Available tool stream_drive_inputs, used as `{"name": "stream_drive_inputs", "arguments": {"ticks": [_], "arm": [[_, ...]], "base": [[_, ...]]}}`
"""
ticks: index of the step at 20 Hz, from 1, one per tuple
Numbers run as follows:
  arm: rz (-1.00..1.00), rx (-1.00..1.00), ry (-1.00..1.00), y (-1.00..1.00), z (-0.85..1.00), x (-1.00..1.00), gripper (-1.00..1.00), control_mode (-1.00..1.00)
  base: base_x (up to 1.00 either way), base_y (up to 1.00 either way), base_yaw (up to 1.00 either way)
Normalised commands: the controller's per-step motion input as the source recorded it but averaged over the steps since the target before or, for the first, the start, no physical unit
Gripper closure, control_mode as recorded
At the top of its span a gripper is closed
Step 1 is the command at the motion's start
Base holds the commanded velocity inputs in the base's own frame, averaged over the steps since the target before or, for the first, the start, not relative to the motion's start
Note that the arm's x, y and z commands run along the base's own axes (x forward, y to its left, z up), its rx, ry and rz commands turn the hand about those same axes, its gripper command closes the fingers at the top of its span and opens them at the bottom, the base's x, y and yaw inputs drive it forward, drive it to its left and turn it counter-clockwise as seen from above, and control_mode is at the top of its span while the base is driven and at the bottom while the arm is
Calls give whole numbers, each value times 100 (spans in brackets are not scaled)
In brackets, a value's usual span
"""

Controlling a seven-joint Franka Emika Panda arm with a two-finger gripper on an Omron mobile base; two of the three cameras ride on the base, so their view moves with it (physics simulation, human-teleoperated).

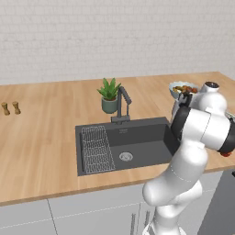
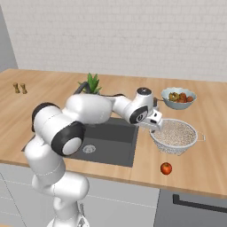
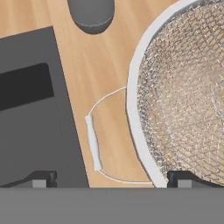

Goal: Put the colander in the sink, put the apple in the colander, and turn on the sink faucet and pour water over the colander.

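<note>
Colander (image 2: 174,135) sits on the wooden surface (image 2: 208,168) just right of the sink (image 2: 113,144), not in it. Its mesh bowl holds nothing visible. In the hand view the colander's white rim and wire handle loop (image 3: 94,140) lie close below the camera, handle on the side toward the sink edge.

Tool (image 2: 155,125) hovers at the colander's sink-side rim, jaws spread wide; one fingertip (image 3: 41,179) is over the sink edge, the other over the colander mesh. Nothing is held.

Apple (image 2: 166,168) rests on the surface in front of the colander, apart from it and near the front edge.

Sink: a flat wire rack (image 1: 96,149) occupies its left part; round drain (image 1: 125,156) in the middle of the basin floor. No stream from the faucet (image 1: 122,104), which stands behind the sink beside a potted plant (image 1: 109,95).

Behind the colander, a pale bowl (image 2: 178,98) holds orange and green fruit pieces. Two small shakers (image 1: 11,108) stand far left of the sink.
</note>
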Motion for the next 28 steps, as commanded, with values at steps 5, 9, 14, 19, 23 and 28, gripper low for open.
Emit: {"name": "stream_drive_inputs", "arguments": {"ticks": [5, 9, 14, 19, 23, 28], "arm": [[8, 0, 3, 0, -14, 13, -100, -100], [5, 0, 0, 0, -8, 23, -100, -100], [4, 0, 0, -21, -9, 19, -100, -100], [3, 0, 0, -29, 0, 0, -100, -100], [4, 0, 0, -32, -2, 2, -100, -100], [3, 0, 1, -9, -16, 1, -100, -100]], "base": [[0, 0, 0], [0, 0, 0], [0, 0, 0], [0, 0, 0], [0, 0, 0], [0, 0, 0]]}}
